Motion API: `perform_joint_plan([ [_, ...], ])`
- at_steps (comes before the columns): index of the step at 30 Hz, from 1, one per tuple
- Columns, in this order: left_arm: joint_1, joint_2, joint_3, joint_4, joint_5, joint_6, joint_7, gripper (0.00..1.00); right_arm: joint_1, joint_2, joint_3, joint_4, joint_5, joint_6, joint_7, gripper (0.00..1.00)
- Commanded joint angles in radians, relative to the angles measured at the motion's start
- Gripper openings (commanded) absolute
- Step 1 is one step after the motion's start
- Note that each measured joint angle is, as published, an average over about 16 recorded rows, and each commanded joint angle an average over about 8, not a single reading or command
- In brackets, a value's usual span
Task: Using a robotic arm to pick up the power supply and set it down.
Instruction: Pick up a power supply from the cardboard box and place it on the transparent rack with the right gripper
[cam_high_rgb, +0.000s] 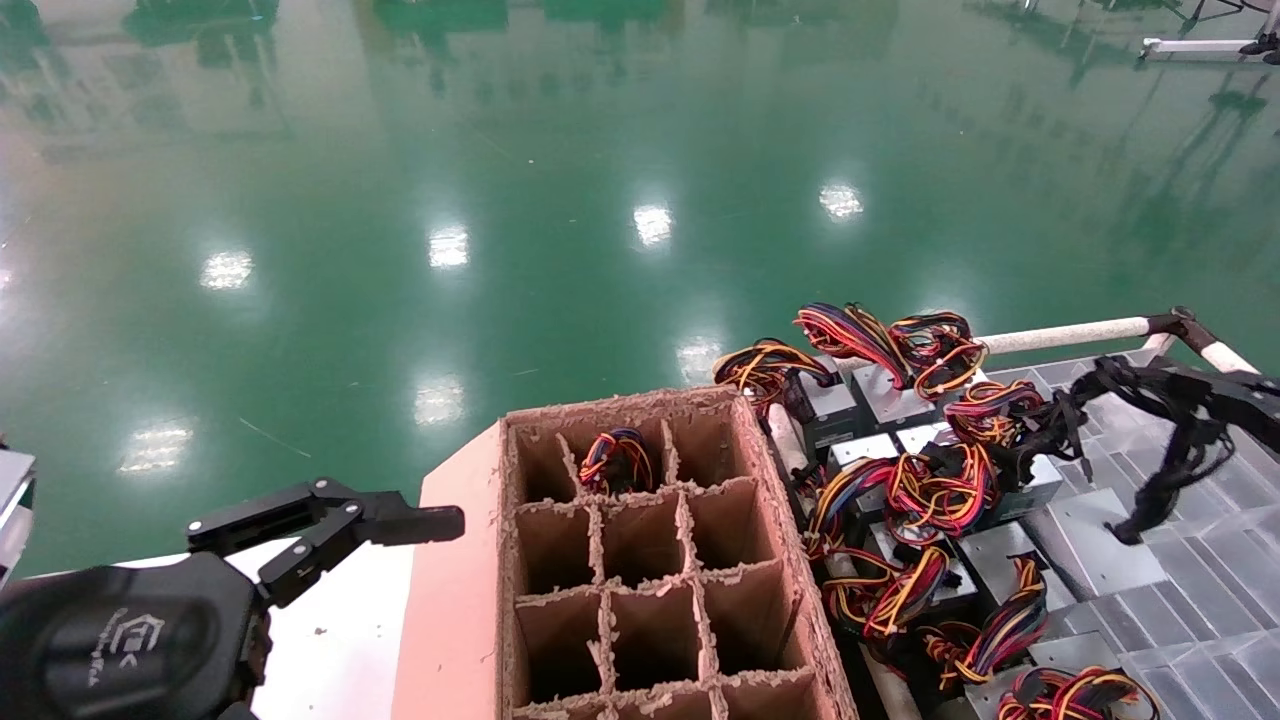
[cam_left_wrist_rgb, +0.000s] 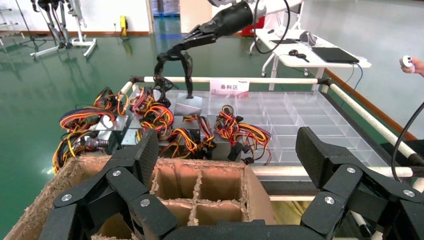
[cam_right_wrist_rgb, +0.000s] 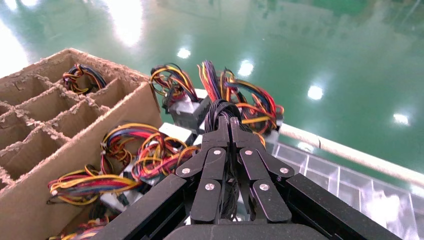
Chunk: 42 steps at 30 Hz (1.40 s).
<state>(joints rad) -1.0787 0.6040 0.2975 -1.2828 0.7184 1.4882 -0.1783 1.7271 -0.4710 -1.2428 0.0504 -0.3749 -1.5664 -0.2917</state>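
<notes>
Black right claw (cam_right_wrist_rgb: 230, 125) raised, pinching the power supply's cables (cam_right_wrist_rgb: 222, 107).

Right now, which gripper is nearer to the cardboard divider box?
Left. The left gripper hovers open just beside the cardboard divider box, by its near-left wall. The right gripper is off over the clear tray, shut on the black cables, beyond the coloured-wire units.
</notes>
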Motion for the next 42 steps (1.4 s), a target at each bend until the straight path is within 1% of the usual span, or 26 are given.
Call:
perform_joint_plan([
  [1,0.000,0.000,0.000,0.000,0.000,0.000,0.000,1.00,-0.020,0.006,0.007,-0.005,0.012,-0.003,0.001,0.00],
  [14,0.000,0.000,0.001,0.000,-0.001,0.000,0.000,1.00,-0.142,0.099,0.041,0.014,0.074,-0.009,0.016,0.00],
  [18,0.000,0.000,0.001,0.000,-0.001,0.000,0.001,1.00,-0.177,0.102,0.052,0.024,0.095,-0.005,0.017,0.00],
  [21,0.000,0.000,0.001,0.000,-0.001,-0.001,0.001,1.00,-0.198,0.090,0.059,0.028,0.109,-0.001,0.018,0.00],
  [22,0.000,0.000,0.001,0.000,-0.001,-0.001,0.001,1.00,-0.204,0.083,0.061,0.029,0.113,0.001,0.019,0.01],
  [23,0.000,-0.001,0.001,0.000,-0.001,-0.001,0.001,1.00,-0.209,0.077,0.063,0.029,0.117,0.003,0.020,0.06],
  [29,0.000,-0.001,0.001,0.000,-0.001,-0.001,0.001,1.00,-0.228,0.048,0.073,0.028,0.137,0.011,0.025,0.81],
  [30,0.000,-0.001,0.001,0.000,-0.001,-0.001,0.001,1.00,-0.230,0.046,0.074,0.028,0.139,0.012,0.026,0.92],
  [31,0.000,-0.001,0.001,0.000,-0.001,-0.001,0.001,1.00,-0.231,0.045,0.074,0.028,0.140,0.012,0.026,1.00],
  [42,0.000,-0.001,0.001,0.000,-0.001,-0.001,0.001,1.00,-0.227,0.048,0.074,0.028,0.138,0.012,0.026,1.00],
])
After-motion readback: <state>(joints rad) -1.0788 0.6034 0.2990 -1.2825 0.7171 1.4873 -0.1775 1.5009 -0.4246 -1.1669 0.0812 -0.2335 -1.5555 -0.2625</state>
